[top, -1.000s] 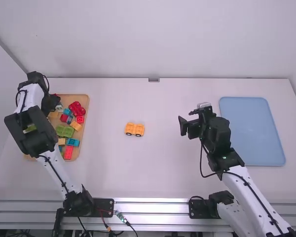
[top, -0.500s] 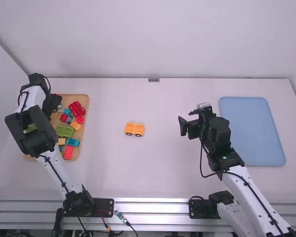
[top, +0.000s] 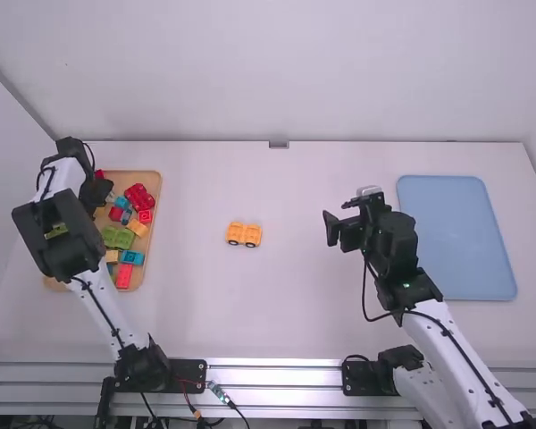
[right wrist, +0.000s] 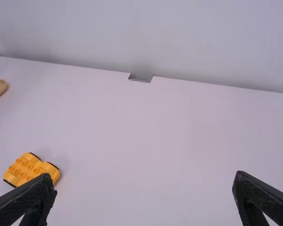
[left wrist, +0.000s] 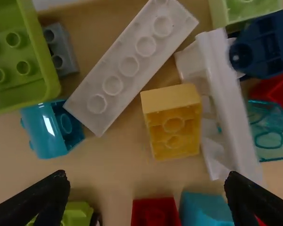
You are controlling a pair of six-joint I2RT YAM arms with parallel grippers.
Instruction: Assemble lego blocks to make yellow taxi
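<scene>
Over the far part of the block tray is my left gripper [top: 96, 189], its tips hidden under the wrist. In the left wrist view my left gripper [left wrist: 146, 186] is open above the blocks, nothing between its fingers. A yellow block [left wrist: 172, 121] lies on its side there, between a long white block [left wrist: 129, 62] and a white panel-like piece [left wrist: 228, 103]. The orange-yellow wheeled base [top: 244, 234] rests alone mid-table; the right wrist view shows this studded base [right wrist: 30, 168] at lower left. My right gripper [top: 331, 229] holds still right of it; that same gripper [right wrist: 145, 186] is open and holds nothing.
The wooden tray [top: 154, 183] at the left holds red, green, blue and yellow blocks. A blue mat [top: 456, 237] lies at the right of the table. Behind the table stands a white wall.
My left gripper has lowered slightly over the tray. The right arm and the wheeled base have stayed where they were.
</scene>
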